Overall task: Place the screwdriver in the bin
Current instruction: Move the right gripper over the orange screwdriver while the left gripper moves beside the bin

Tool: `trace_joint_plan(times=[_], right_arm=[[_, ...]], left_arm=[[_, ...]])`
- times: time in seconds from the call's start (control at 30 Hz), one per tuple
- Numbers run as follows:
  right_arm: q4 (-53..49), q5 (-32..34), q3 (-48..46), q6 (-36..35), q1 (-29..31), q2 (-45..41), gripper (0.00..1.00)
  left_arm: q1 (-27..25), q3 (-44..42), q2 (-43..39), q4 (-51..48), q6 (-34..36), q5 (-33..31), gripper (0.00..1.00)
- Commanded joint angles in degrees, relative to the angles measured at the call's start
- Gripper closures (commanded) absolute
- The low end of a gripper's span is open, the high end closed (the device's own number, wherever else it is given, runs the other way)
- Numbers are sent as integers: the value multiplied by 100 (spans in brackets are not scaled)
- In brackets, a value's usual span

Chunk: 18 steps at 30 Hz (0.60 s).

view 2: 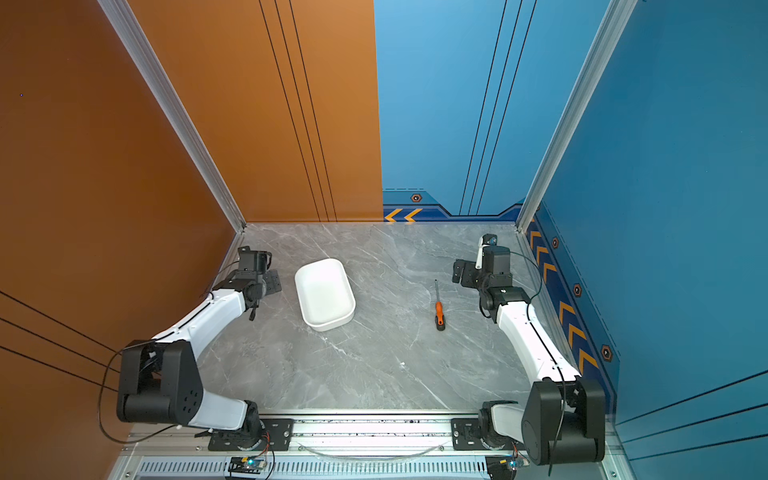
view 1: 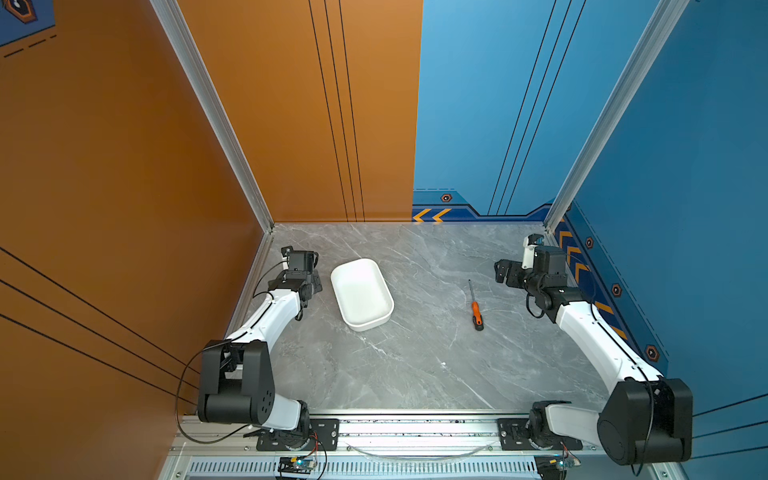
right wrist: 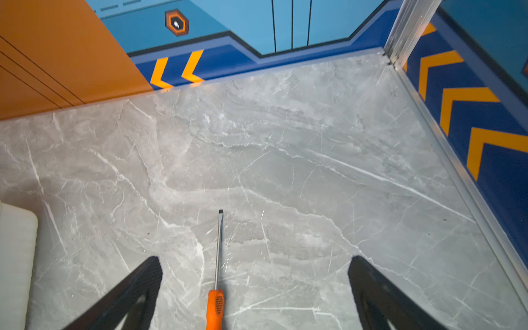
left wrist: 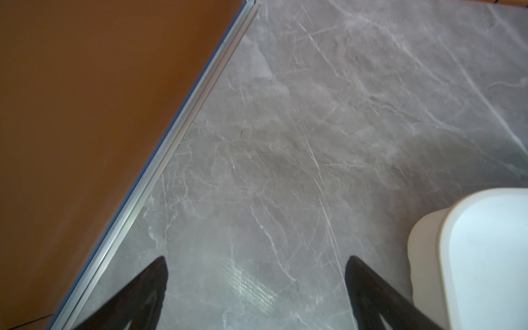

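The screwdriver (view 1: pixel 476 311) (view 2: pixel 439 311) lies flat on the grey marble table, right of centre, with its orange-and-black handle toward the front and its thin shaft pointing back. The white bin (view 1: pixel 369 325) (view 2: pixel 329 325) stands empty left of centre. My right gripper (view 1: pixel 503 272) (view 2: pixel 460 272) hovers open, to the right of the shaft tip and apart from it. In the right wrist view the screwdriver (right wrist: pixel 215 307) shows between the spread fingers of the right gripper (right wrist: pixel 255 258), untouched. My left gripper (view 1: pixel 314 283) (view 2: pixel 272 283) (left wrist: pixel 255 258) is open and empty, beside the bin (left wrist: pixel 425 248).
An orange wall (view 1: pixel 124 187) closes the left side and a blue wall (view 1: pixel 685 187) the right, both close behind the arms. A metal rail (view 1: pixel 415 428) with both arm bases runs along the table's front edge. A corner of the bin (right wrist: pixel 14 257) shows in the right wrist view.
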Motion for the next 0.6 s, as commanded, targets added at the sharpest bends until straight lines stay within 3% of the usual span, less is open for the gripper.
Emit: trace_joint_plan(times=[0.0,0.37,0.57], right_arm=[[-697,-148,141,145,33,78,0],[-948,-263,178,264,30,204,0],[-1450,-1490,427,233,11,650,0]], left_arm=[[50,227,242,-869,-358,567,2],[83,586,880,-840,-255,1312,2],[19,903,1146,-846,-204,1789,2]])
